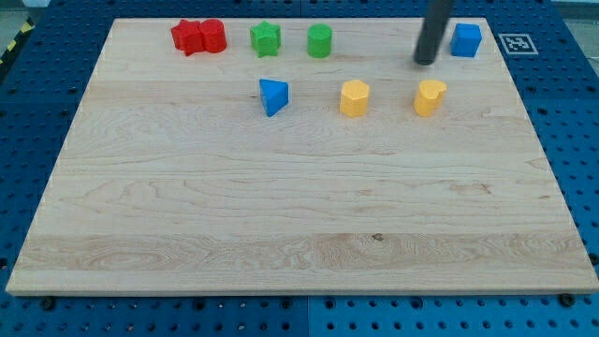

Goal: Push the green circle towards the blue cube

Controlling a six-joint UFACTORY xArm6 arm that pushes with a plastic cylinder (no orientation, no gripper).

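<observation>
The green circle (319, 40) stands near the view's top, a little right of centre-left. The blue cube (466, 39) sits at the view's top right. My tip (426, 61) is the lower end of the dark rod, just left of the blue cube and well to the right of the green circle. It touches neither block.
A green star (266, 38) sits left of the green circle. A red star (190, 37) and a red cylinder (213, 36) touch at the top left. A blue triangle (273, 96) and two yellow blocks (355, 97) (430, 97) form a row below. The wooden board (299, 234) lies on a blue pegboard.
</observation>
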